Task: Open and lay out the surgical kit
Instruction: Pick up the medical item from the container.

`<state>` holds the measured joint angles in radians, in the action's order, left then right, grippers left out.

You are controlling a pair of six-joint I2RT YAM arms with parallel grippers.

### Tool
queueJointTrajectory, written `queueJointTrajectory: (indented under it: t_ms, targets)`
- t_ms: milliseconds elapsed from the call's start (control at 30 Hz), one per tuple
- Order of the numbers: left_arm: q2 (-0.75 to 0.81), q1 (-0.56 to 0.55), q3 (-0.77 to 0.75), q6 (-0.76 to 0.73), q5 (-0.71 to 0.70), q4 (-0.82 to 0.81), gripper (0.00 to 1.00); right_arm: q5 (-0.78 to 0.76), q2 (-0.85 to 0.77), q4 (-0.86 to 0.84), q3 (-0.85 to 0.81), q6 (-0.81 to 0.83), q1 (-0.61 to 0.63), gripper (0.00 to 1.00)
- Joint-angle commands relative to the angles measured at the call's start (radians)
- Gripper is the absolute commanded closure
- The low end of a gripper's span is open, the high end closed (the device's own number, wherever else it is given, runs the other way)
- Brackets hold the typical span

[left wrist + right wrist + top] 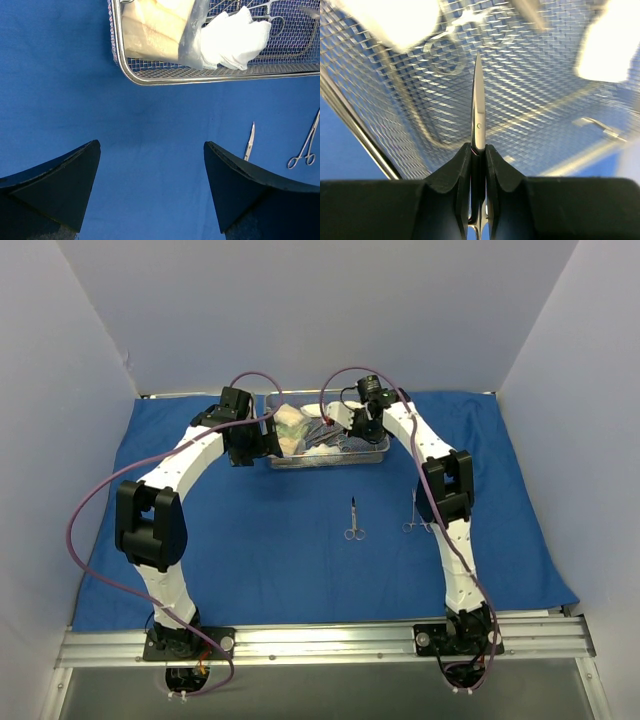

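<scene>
1. Right wrist view: my right jaws are clamped on thin scissors [478, 115], seen edge-on, with the shanks between my fingers.
2. Below them the mesh tray [535, 90] is blurred, and I cannot identify the white shapes at the top.
3. My left jaws stand wide and hold nothing, over bare blue drape [150, 150] near the tray's rim.
4. Loose scissors [249, 142] and forceps [306, 145] lie apart on the drape. My finger hides the scissors' handles.
</scene>
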<state>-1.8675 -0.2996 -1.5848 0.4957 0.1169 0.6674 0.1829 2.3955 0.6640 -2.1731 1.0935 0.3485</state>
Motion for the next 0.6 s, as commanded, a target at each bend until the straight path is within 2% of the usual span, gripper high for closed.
queueJointTrajectory:
  t_ms: [0,267,333,400,467,567]
  targets:
    - [0.031,-0.004,-0.023,0.017,0.007,-0.023,0.06,-0.011,-0.169,-0.034,-0.017,0.016,0.000,1.00]
    - [0.054,-0.004,-0.017,0.030,0.006,-0.028,0.06,-0.002,-0.312,-0.007,0.050,0.036,-0.003,1.00]
    - [0.076,-0.004,-0.014,0.037,0.003,-0.020,0.06,0.006,-0.363,-0.074,0.131,-0.047,-0.003,1.00]
    - [0.091,-0.003,-0.021,0.052,-0.008,0.004,0.06,-0.008,-0.455,-0.272,0.272,-0.159,-0.006,1.00]
    - [0.122,-0.003,-0.011,0.058,-0.014,0.032,0.06,-0.014,-0.511,-0.447,0.350,-0.356,-0.006,1.00]
    - [0.172,-0.001,0.015,0.081,-0.043,0.050,0.06,-0.040,-0.634,-0.606,0.470,-0.662,0.006,1.00]
